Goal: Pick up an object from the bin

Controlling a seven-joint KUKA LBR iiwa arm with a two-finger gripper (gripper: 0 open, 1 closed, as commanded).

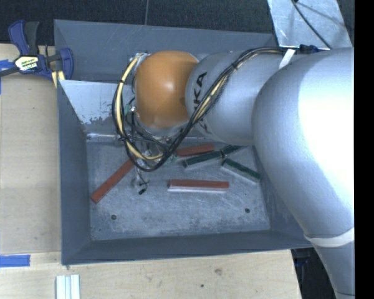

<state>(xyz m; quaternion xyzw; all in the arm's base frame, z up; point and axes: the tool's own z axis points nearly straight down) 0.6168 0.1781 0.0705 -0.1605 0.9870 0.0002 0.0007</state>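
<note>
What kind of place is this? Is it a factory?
More likely a robot lab or test bench: a big silver robot arm reaches into a grey metal bin holding a few loose red-brown bars and dark green sticks.

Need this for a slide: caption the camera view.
Tool low in grey bin, between brown stick and red bar.

Robotics lab or test cell, by all signs. Heavy silver industrial arm (299, 123) with orange wrist cover (165, 86); loops of yellow and black cable (121, 104) exposed along the wrist. Grey metal bin (75, 185) with scuffed floor, pale worktop (25, 167) alongside. Inside, loose reddish-brown sticks (197, 184) and dark green sticks (206, 159). Bare, functional rig.
</note>
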